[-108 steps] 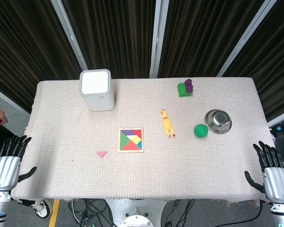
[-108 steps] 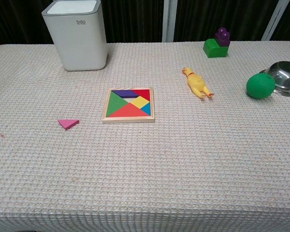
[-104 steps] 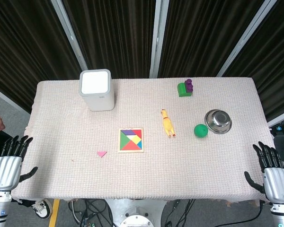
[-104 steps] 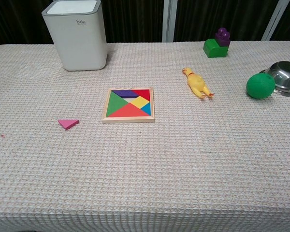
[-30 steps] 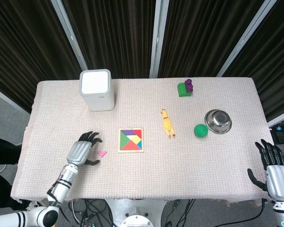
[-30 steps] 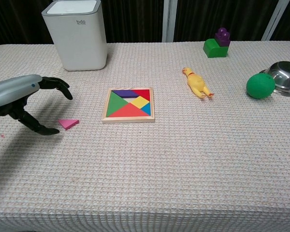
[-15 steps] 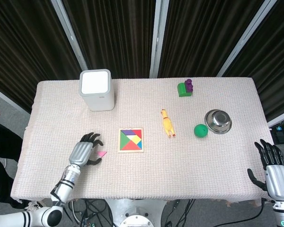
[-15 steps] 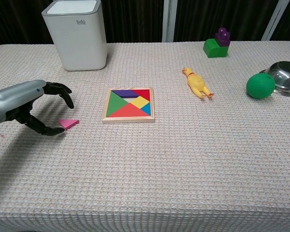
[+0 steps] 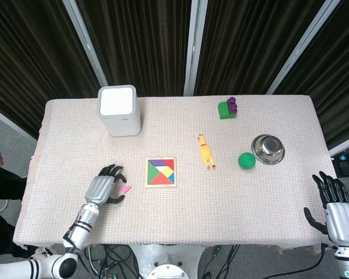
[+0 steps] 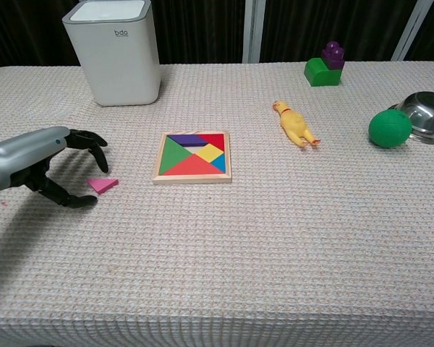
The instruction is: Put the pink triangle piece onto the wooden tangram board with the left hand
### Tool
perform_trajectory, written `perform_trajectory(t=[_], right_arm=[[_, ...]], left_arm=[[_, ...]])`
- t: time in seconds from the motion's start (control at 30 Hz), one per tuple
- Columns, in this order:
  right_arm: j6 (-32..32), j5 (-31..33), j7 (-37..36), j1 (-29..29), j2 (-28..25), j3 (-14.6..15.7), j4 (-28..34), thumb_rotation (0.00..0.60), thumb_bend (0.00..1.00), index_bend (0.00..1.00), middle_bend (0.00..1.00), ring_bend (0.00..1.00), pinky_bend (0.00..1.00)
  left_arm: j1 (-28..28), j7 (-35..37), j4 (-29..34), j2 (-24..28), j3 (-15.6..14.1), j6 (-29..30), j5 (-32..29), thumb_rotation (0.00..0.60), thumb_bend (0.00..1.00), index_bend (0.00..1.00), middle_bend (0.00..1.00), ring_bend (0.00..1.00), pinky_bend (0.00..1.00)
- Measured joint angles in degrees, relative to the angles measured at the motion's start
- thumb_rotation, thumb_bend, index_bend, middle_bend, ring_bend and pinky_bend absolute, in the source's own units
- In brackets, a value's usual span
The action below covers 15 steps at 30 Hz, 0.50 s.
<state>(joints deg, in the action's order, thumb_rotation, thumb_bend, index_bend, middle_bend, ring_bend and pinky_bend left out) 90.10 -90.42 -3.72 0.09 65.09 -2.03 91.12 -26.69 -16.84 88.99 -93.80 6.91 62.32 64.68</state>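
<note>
The pink triangle piece (image 10: 103, 185) lies flat on the cloth, left of the wooden tangram board (image 10: 192, 157), which holds several coloured pieces. In the head view the triangle (image 9: 125, 189) peeks out beside my left hand (image 9: 103, 188), with the board (image 9: 161, 172) to its right. My left hand (image 10: 40, 166) hovers just left of the triangle with fingers curved and apart, thumb low near the cloth, holding nothing. My right hand (image 9: 336, 212) hangs off the table's right front corner, fingers spread, holding nothing.
A white bin (image 10: 116, 48) stands at the back left. A yellow rubber chicken (image 10: 295, 124), a green ball (image 10: 390, 129), a steel bowl (image 10: 425, 116) and a green and purple block (image 10: 325, 65) lie to the right of the board.
My left hand came in from the table's left front corner to the pink triangle. Over the last second it sank a little towards the cloth. The triangle has not moved.
</note>
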Motion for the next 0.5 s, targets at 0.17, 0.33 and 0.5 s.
perform_trajectory(t=[0.17,0.33,0.5], right_arm=[[-0.2,0.3,0.0,0.0,0.0,0.0,0.0,0.600,0.24,0.00,0.00,0.00,0.00],[-0.7,0.7,0.1,0.1,0.2,0.0,-0.1,0.600,0.24,0.00,0.00,0.00,0.00],[-0.8,0.8,0.2,0.2,0.3,0.0,-0.1,0.600,0.24,0.00,0.00,0.00,0.00]], left_arm=[[-0.3,-0.1,-0.2,-0.3,0.1,-0.2,-0.5,0.600,0.26,0.42,0.13,0.00,0.09],[-0.4,0.5,0.0,-0.5,0.3,0.2,-0.3,0.600,0.26,0.44,0.14,0.00,0.10],[-0.4,0.9,-0.1,-0.5,0.3,0.4,-0.3,0.600,0.26,0.45,0.14,0.00,0.10]])
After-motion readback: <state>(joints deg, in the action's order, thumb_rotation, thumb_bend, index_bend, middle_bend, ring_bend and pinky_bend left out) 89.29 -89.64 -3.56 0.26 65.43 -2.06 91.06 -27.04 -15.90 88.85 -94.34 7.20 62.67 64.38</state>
